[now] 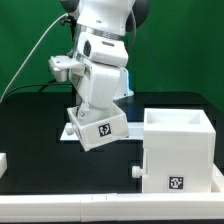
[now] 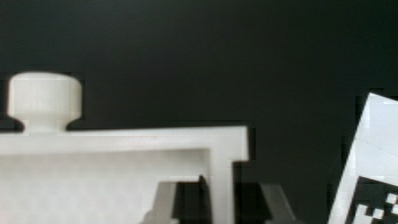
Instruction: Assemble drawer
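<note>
Drawer (image 1: pixel 98 128) hangs tilted under the arm with its tag face toward the exterior camera and one corner dipped toward the worktop (image 1: pixel 30 135); we can't tell if that corner touches. Gripper (image 2: pixel 221 205) pinches one side wall of the drawer. In the wrist view the thin white wall runs down between the two dark fingers (image 2: pixel 173 208), one on each side, with no gap that we can see. In the exterior view the gripper is mostly hidden behind the drawer, so we go by the wrist view. Knob (image 2: pixel 45 100) stands off the front panel, well away from the grasp. We judge the side wall was chosen so the knob end is left free and the drawer can be turned and pushed in without the fingers blocking. Case (image 1: pixel 178 148) sits on the worktop at the exterior view's right of the drawer, near but apart, open side up. A small stub (image 1: pixel 137 171) sticks out low on the case side facing the drawer; it could be the knob of a drawer already in, but we can't confirm that. A tagged panel (image 2: pixel 372 165) at the wrist view's edge is likely the flat white sheet on the worktop. The tilt reads as the drawer being reoriented, not yet lined up with the case.
</note>
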Robot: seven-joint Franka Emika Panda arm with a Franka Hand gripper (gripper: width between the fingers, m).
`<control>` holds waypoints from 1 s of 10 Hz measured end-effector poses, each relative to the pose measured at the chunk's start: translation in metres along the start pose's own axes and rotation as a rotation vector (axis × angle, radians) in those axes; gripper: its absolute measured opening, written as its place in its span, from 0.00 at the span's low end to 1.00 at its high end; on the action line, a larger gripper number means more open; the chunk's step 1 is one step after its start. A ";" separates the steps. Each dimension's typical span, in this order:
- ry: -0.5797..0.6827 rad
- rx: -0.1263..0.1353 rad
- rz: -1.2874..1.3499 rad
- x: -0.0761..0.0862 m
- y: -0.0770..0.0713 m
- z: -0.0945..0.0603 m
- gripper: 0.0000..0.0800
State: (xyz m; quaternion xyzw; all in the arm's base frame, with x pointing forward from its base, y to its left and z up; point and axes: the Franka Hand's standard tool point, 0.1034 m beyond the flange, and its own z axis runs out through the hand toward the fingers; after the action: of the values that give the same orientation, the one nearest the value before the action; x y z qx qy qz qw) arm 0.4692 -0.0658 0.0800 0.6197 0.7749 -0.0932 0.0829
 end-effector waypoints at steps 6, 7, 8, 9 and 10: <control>0.035 0.049 0.035 0.002 0.012 0.059 0.06; 0.035 0.048 0.040 0.001 0.015 0.061 0.06; 0.034 0.046 0.044 -0.001 0.020 0.063 0.06; 0.033 0.045 0.042 -0.003 0.024 0.064 0.06; 0.035 0.043 0.038 -0.004 0.024 0.064 0.06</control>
State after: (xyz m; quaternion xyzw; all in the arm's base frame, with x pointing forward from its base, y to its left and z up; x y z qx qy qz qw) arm 0.4943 -0.0804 0.0182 0.6374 0.7621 -0.0976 0.0577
